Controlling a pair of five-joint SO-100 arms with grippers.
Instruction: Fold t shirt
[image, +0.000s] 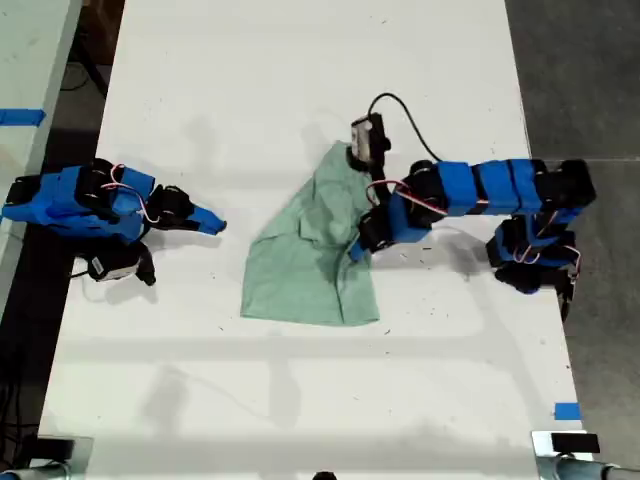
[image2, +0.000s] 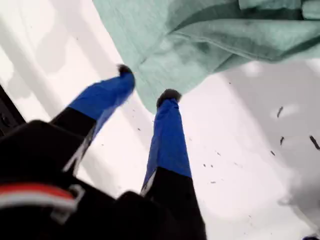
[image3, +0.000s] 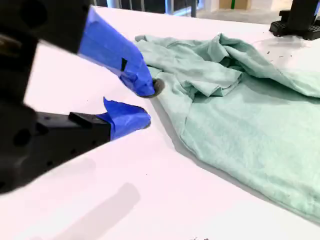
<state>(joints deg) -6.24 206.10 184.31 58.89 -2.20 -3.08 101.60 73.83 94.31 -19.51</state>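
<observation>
The pale mint-green t shirt (image: 310, 250) lies crumpled and partly folded over itself in the middle of the white table (image: 300, 60). My first gripper (image: 358, 245) reaches in from the exterior view's right and sits at the shirt's edge on that side. In the first wrist view its blue fingers (image2: 169, 100) stand open (image2: 147, 86) on either side of a corner of the t shirt (image2: 200, 45), gripping nothing. My second gripper (image: 212, 222) rests at the exterior view's left, a short way off the shirt. It is nearly shut and holds nothing, with the t shirt (image3: 240, 110) just beyond its tips.
A small camera on a black cable (image: 368, 138) sits on the first arm above the shirt's far end. Blue tape marks (image: 566, 410) the table's near corner at the exterior view's right. Grey floor (image: 580, 80) lies past that edge. Dark specks (image2: 280, 112) dot the tabletop.
</observation>
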